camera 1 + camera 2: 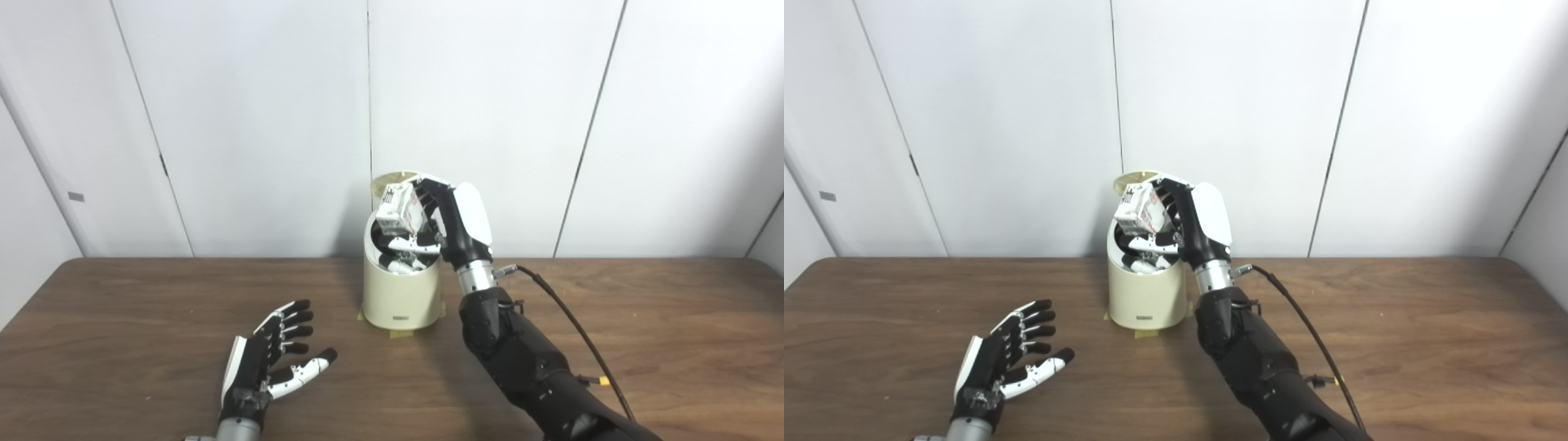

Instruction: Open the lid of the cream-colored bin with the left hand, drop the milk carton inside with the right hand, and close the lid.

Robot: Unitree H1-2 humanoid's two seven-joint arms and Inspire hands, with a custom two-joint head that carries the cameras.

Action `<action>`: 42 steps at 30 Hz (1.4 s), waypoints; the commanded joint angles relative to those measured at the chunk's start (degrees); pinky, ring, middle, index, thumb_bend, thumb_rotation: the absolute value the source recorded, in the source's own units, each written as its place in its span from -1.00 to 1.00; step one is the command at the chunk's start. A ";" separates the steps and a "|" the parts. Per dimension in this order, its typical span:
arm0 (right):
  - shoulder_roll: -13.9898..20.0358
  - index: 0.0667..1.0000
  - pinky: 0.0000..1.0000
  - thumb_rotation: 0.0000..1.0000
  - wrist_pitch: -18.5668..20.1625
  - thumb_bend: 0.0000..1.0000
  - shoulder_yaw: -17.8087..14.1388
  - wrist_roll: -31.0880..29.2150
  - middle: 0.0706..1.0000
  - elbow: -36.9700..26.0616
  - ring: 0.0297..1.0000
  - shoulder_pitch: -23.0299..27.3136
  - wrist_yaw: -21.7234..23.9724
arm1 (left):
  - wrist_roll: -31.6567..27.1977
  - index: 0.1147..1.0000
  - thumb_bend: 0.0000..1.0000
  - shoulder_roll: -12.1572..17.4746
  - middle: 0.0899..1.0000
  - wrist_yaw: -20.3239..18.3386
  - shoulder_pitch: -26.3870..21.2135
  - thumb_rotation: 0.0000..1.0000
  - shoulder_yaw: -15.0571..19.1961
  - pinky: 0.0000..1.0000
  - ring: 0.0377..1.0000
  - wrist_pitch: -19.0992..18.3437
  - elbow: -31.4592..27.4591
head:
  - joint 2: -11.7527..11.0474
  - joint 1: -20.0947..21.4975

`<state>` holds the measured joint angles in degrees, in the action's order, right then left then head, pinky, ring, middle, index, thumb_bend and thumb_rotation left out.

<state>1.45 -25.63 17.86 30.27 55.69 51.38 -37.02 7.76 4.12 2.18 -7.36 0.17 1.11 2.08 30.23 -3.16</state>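
The right hand (450, 223) holds the milk carton (401, 209) tilted over the mouth of the cream bin (401, 294), fingers clamped on its sides, the lid (392, 180) standing open behind. The carton looks light and thin-walled, likely to dent under a hard squeeze; its flat sides are the safest hold. The left hand (269, 358) hovers above the near left of the table (643, 318), fingers spread, holding nothing. Yellow tape (401, 334) fixes the bin's base; nothing else crowds the opening.
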 commanded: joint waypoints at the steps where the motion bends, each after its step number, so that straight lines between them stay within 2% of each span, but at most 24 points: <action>1: 0.86 -0.02 -0.33 -1.00 -1.27 0.03 0.17 0.18 -0.09 -0.30 -0.25 2.76 -1.19 | 0.03 0.53 0.36 0.08 0.50 0.13 -1.43 -0.91 -0.08 0.29 0.44 1.52 -2.27 | 0.25 -0.09; 3: 0.84 -0.03 -0.32 -1.00 -1.21 0.03 0.23 0.37 -0.10 0.06 -0.24 2.76 -1.07 | -0.01 0.54 0.36 -0.01 0.50 0.14 -1.38 -0.90 -0.10 0.28 0.44 1.24 -2.49 | 0.37 -0.08; 8: 0.62 -0.02 -0.37 -1.00 2.28 0.03 -0.86 -1.26 -0.12 -1.12 -0.22 2.21 5.10 | 0.45 0.54 0.36 -0.03 0.51 0.21 -1.32 -0.88 -0.23 0.27 0.44 0.74 -2.79 | 0.37 -0.08; 10: 0.67 -0.07 -0.25 -0.99 5.26 0.05 -0.90 -1.31 -0.10 -2.34 -0.05 1.97 7.79 | -0.07 0.54 0.34 -0.07 0.51 0.02 -1.38 -0.93 -0.14 0.27 0.45 0.95 -2.66 | 0.60 0.09; 11: 0.74 0.09 -0.19 -0.80 6.60 0.38 -0.80 -1.08 0.07 -3.01 0.05 1.82 8.70 | -0.29 0.54 0.34 -0.07 0.51 -0.07 -1.41 -0.94 -0.11 0.26 0.44 1.13 -2.52 | 0.60 0.09; 12: 0.81 0.23 -0.10 -0.66 7.57 0.60 -0.70 -0.77 0.21 -3.65 0.15 1.65 9.24 | -0.40 0.54 0.34 -0.07 0.51 -0.12 -1.42 -0.94 -0.10 0.26 0.44 1.24 -2.42 | 0.60 0.09; 14: 0.91 0.32 -0.05 -0.58 8.61 0.70 -0.70 -0.24 0.30 -4.80 0.21 1.23 9.55 | -0.19 0.53 0.35 -0.02 0.51 -0.07 -1.43 -0.94 -0.15 0.26 0.44 1.22 -2.34 | 0.60 0.09; 18: 1.14 0.39 0.01 -0.48 10.26 0.74 -1.03 0.14 0.40 -7.51 0.28 0.29 10.41 | -0.04 0.54 0.35 0.00 0.51 -0.04 -1.48 -0.91 -0.20 0.29 0.45 0.69 -2.38 | 0.79 0.20; 26: 1.31 0.41 0.00 -0.49 12.48 0.73 -1.49 -0.09 0.42 -11.39 0.29 -1.34 12.83 | -0.01 0.55 0.33 0.29 0.52 -0.32 -1.46 -0.95 -0.33 0.26 0.45 0.82 -2.31 | 0.96 0.35; 32: 1.30 0.41 0.01 -0.51 11.73 0.74 -2.50 -1.17 0.41 -13.82 0.27 -2.72 13.43 | -0.31 0.55 0.33 0.34 0.52 -0.41 -1.32 -0.96 -0.16 0.26 0.46 0.32 -2.50 | 0.98 0.47; 35: 1.11 0.34 -0.05 -0.63 8.42 0.73 -4.10 -2.47 0.34 -16.21 0.17 -4.17 11.75 | -0.26 0.55 0.34 0.45 0.52 -0.48 -1.36 -0.94 -0.16 0.27 0.46 0.40 -2.28 | 0.90 0.46; 38: 1.22 0.24 -0.19 -0.65 4.44 0.66 -5.49 -2.45 0.22 -18.96 0.01 -5.81 9.20 | -0.11 0.54 0.35 0.66 0.51 -0.55 -1.50 -0.94 -0.17 0.25 0.45 0.68 -1.85 | 0.76 0.67; 42: 1.54 0.19 -0.32 -0.72 0.67 0.51 -7.69 -4.09 0.19 -25.27 -0.08 -9.01 9.33 | -0.58 0.54 0.34 0.92 0.51 -0.81 -1.57 -0.94 -0.07 0.24 0.44 1.00 -1.41 | 0.75 0.81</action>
<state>2.49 -21.27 11.21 27.19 33.82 40.21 -26.70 7.45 4.61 1.55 -7.24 0.01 0.75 1.71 30.94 -2.29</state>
